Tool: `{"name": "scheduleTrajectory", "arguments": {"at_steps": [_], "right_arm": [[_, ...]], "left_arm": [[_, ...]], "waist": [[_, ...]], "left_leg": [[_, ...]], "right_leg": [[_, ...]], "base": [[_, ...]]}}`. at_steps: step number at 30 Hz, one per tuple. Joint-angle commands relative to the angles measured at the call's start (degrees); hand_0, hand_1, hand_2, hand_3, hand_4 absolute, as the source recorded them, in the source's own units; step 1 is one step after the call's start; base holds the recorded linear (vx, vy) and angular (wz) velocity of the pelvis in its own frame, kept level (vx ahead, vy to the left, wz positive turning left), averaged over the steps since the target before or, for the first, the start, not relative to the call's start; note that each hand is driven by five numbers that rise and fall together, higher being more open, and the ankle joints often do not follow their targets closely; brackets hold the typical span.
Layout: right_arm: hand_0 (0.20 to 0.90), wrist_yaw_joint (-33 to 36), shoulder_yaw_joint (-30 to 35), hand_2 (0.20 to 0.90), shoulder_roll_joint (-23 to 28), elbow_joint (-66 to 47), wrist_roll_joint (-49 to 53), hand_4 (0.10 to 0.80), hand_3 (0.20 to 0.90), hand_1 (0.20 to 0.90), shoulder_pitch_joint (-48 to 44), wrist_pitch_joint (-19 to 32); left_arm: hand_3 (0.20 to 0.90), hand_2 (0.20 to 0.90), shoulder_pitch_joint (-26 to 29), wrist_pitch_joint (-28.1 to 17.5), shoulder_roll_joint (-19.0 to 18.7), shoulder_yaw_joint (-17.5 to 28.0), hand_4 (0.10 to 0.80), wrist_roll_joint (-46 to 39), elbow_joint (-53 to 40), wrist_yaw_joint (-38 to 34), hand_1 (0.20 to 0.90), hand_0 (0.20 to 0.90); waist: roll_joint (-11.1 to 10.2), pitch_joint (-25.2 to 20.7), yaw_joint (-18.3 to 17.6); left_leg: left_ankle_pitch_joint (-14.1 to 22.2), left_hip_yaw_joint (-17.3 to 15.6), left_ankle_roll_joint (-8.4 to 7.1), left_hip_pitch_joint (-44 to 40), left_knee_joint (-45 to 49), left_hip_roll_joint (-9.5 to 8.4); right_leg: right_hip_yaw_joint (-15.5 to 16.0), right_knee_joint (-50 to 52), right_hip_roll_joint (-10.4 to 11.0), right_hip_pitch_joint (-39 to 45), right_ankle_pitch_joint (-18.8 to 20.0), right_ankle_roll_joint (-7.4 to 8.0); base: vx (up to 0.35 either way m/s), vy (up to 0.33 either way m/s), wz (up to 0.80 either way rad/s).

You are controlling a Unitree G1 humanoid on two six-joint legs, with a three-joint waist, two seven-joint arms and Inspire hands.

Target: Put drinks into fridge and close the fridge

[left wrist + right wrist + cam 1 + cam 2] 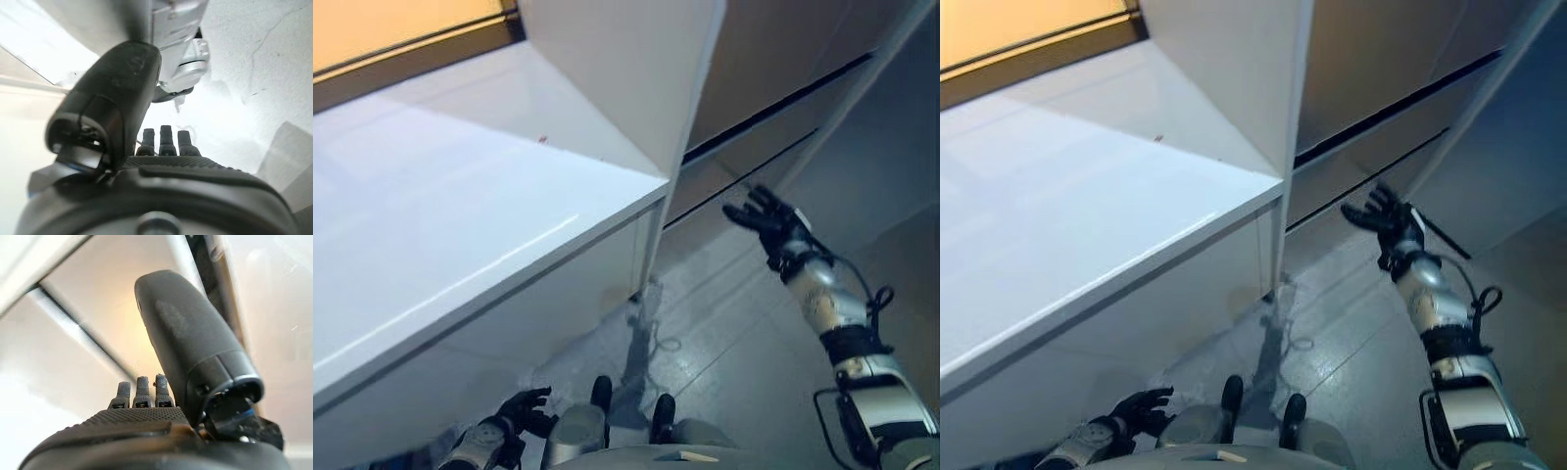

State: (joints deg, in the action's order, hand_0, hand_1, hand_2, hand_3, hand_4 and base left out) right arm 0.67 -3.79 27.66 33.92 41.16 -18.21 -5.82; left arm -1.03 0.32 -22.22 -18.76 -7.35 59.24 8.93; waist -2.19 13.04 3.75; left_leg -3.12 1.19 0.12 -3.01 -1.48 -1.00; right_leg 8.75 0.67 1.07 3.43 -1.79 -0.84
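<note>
My right hand point(771, 223) is raised at the right with its fingers spread open and holds nothing. It is close in front of a beige panel point(783, 59) crossed by dark seams point(773, 113). Its wrist view shows the straight fingers point(139, 391) and thumb point(190, 347) before that panel. My left hand point(524, 411) hangs low at the lower left with relaxed fingers and is empty. Its fingers point(166, 139) point at the pale floor in its wrist view. A tall white panel point(626, 69) stands upright between the white surface and the beige panel.
A broad white flat surface point(440, 196) fills the left, with its corner point(661, 186) near the middle. A dark strip point(411, 59) and an orange wall run behind it. Grey floor point(734, 323) lies below my right arm.
</note>
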Motion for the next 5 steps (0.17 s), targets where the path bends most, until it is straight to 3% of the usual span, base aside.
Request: {"name": "scheduleTrajectory", "arguments": {"at_steps": [1,5], "right_arm": [[0.900,-2.94,-0.01,0.900,-0.10,-1.87,-1.90,0.800,0.900,0.900,4.12,3.93],[0.900,-3.16,0.19,0.900,-3.79,3.92,-3.51,0.800,0.900,0.900,9.08,3.36]], "left_arm": [[0.900,0.900,1.25,-2.11,4.14,0.29,0.800,-4.20,-0.14,4.10,0.900,0.900],[0.900,0.900,1.00,-2.41,4.54,2.10,0.800,-5.81,0.90,3.99,0.900,0.900]], "waist": [[0.28,-4.64,-2.85],[0.58,-5.60,-3.95]], "left_leg": [[4.87,-5.96,0.68,-0.64,-0.15,-0.58],[5.13,-7.11,0.73,-1.51,-0.53,-0.45]], "right_leg": [[-1.79,-1.86,0.20,-0.96,2.20,3.22],[-2.21,-1.64,-0.01,-0.53,1.68,3.17]], "base": [[-0.068,-0.004,-0.30],[-0.030,-0.003,-0.27]]}}
